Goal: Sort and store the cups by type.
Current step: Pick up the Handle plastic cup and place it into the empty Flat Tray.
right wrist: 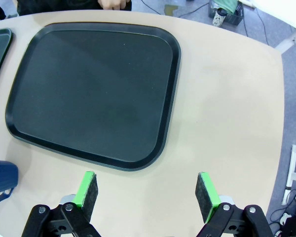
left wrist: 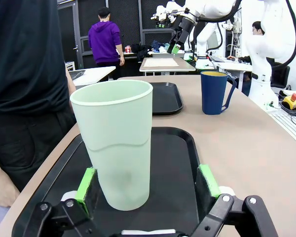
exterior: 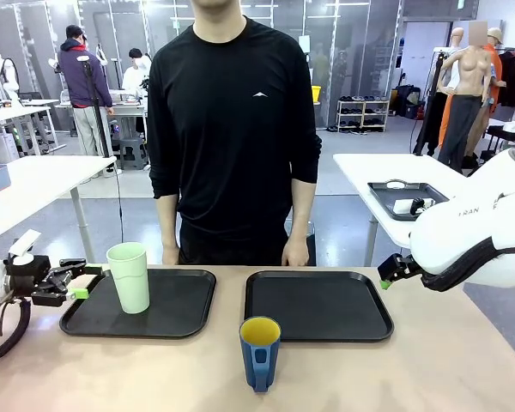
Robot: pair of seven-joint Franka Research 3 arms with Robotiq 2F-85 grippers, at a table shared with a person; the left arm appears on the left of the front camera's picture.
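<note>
A tall mint-green tumbler (exterior: 129,276) stands upright on the left black tray (exterior: 176,318). My left gripper (exterior: 79,281) is open just left of it, low over the tray's edge. In the left wrist view the tumbler (left wrist: 116,148) rises right in front of the gripper (left wrist: 146,182), with neither green pad pressing on it. A dark blue mug (exterior: 260,352) with a yellow inside stands on the bare table in front of the left end of the right tray, its handle toward me. My right gripper (exterior: 386,275) hangs open and empty over the bare table just right of the right tray (exterior: 318,309).
A person stands at the far side with a hand (exterior: 170,256) and the other hand (exterior: 294,255) on the table edge. The right tray (right wrist: 93,89) has nothing on it. Bare tabletop (right wrist: 222,113) lies to its right. The mug (left wrist: 214,93) stands in front of the trays.
</note>
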